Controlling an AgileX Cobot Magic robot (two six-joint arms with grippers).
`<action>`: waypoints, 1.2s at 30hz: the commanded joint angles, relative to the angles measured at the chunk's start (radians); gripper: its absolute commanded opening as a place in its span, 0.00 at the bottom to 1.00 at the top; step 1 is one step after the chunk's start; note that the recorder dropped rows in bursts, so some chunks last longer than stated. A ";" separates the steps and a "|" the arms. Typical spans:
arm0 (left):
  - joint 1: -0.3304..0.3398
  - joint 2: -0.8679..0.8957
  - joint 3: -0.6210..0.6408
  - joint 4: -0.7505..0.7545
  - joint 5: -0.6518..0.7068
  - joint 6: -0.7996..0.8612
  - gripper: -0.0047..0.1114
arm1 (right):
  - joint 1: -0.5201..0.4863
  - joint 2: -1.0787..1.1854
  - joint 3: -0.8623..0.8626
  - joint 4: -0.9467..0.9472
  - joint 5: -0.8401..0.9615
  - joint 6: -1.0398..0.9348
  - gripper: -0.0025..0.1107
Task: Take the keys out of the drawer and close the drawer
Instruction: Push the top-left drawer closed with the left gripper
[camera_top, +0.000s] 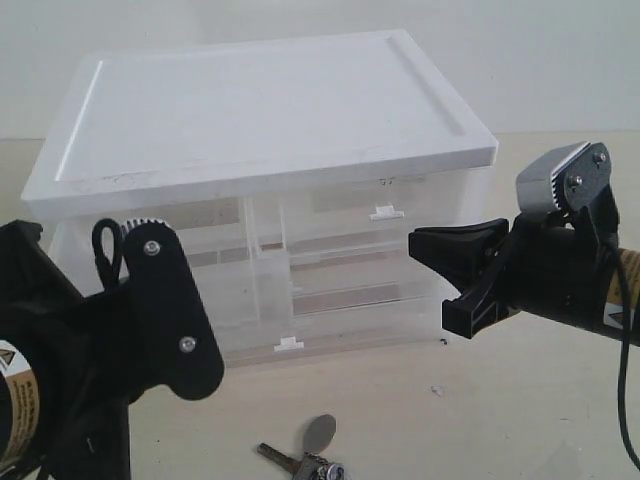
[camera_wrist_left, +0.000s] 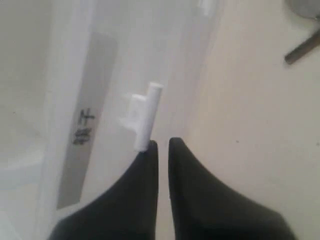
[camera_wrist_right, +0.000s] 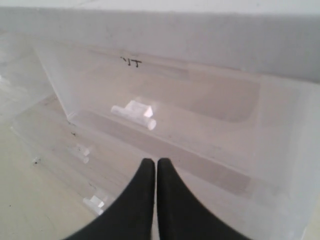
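Note:
The keys (camera_top: 308, 455) lie on the table in front of the cabinet, with the grey oval tag (camera_top: 318, 432) uppermost; the left wrist view catches a dark key shaft (camera_wrist_left: 301, 48). The drawer (camera_wrist_left: 100, 75) has a bold black label (camera_wrist_left: 85, 128) and a white tab handle (camera_wrist_left: 145, 116). My left gripper (camera_wrist_left: 162, 145) is shut on nothing, with one fingertip (camera_wrist_left: 151, 150) against the end of that handle. In the exterior view my left arm (camera_top: 160, 310) hides this drawer's handle, so I cannot tell whether it sits flush. My right gripper (camera_top: 418, 242) (camera_wrist_right: 152, 162) is shut and empty, pointing at the cabinet's right front.
The translucent cabinet has a white top (camera_top: 260, 110). The other half-width drawer, with a fainter label, shows its tab handle (camera_top: 387, 212) (camera_wrist_right: 135, 112). A full-width drawer's handle (camera_top: 288, 345) sits low at the front.

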 joint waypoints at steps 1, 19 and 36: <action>0.057 -0.005 0.018 0.066 0.011 -0.056 0.08 | -0.002 0.001 -0.004 -0.020 -0.010 0.004 0.02; 0.294 0.032 0.018 0.261 -0.170 -0.252 0.08 | -0.002 0.001 -0.004 -0.034 -0.015 0.021 0.02; 0.099 -0.114 0.056 0.244 -0.207 -0.433 0.08 | -0.002 -0.050 0.017 -0.116 -0.108 -0.007 0.02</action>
